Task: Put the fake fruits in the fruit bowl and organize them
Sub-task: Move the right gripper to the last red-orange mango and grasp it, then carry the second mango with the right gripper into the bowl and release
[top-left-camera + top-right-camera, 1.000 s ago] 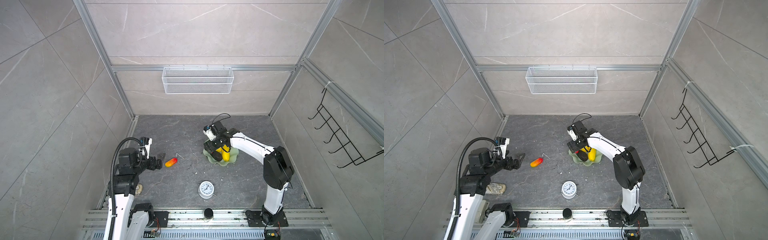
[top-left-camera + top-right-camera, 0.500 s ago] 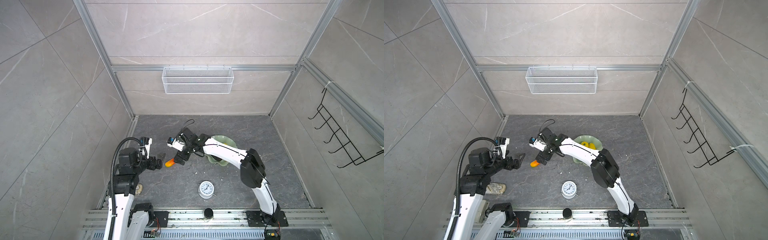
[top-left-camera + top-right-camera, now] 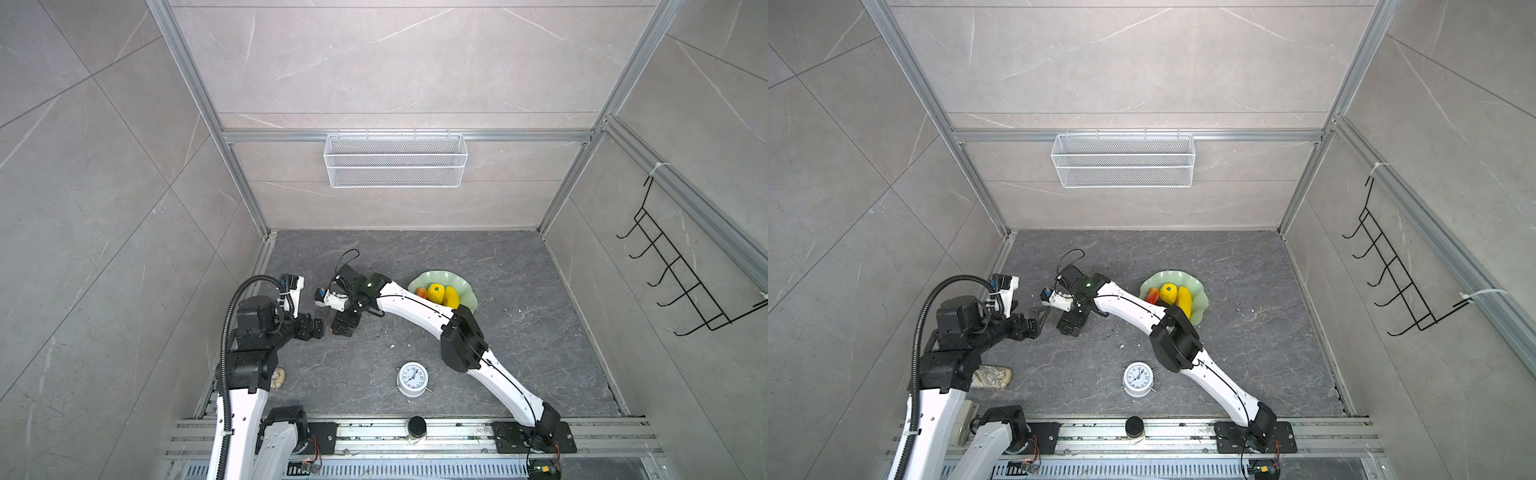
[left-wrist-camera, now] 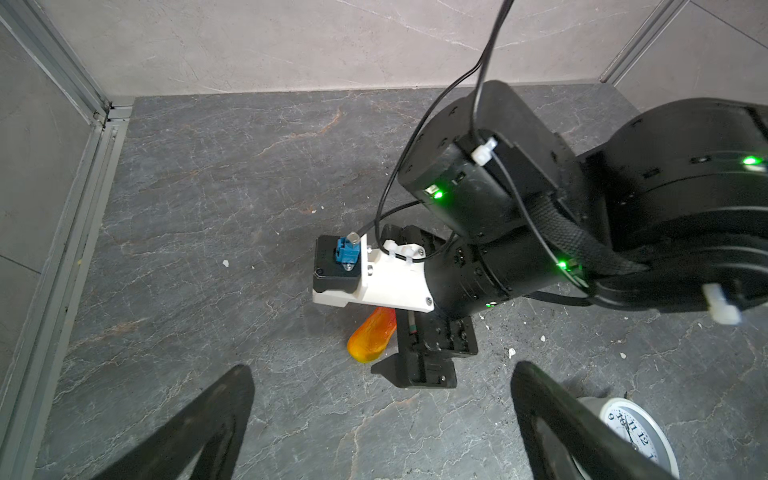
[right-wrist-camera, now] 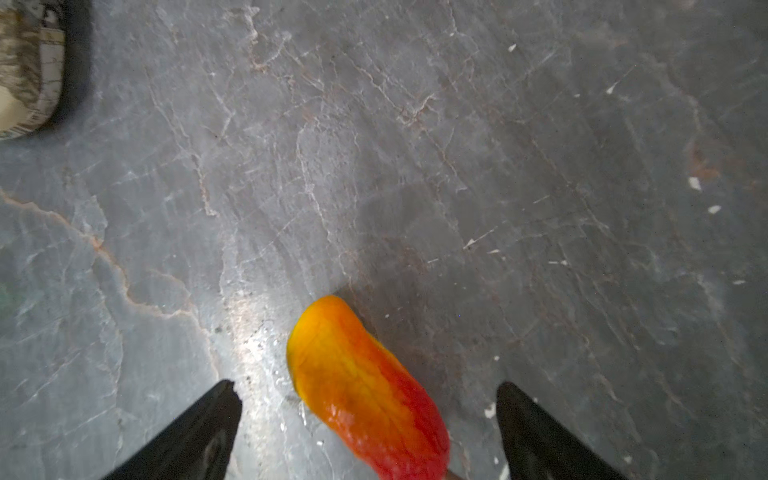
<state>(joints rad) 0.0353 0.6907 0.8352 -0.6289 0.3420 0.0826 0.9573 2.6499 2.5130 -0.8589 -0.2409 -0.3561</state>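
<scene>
Fruit (image 5: 365, 386): red-orange, lying on the grey floor (image 5: 457, 166), left of centre, well apart from the bowl (image 3: 438, 275) on the right.
Right gripper (image 5: 368, 388): spread wide, straddling the fruit, not touching it.
Left gripper (image 4: 382, 370): open, empty, nearby.
Advice: lower fully, centre across the narrow width, close gently, since the glossy skin may slip.

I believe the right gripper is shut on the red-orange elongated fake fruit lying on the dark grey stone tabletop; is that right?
Not quite: the right gripper is open, its fingers apart on either side of the red-orange elongated fake fruit, as the right wrist view shows. The fruit does lie on the dark grey stone tabletop.
</scene>
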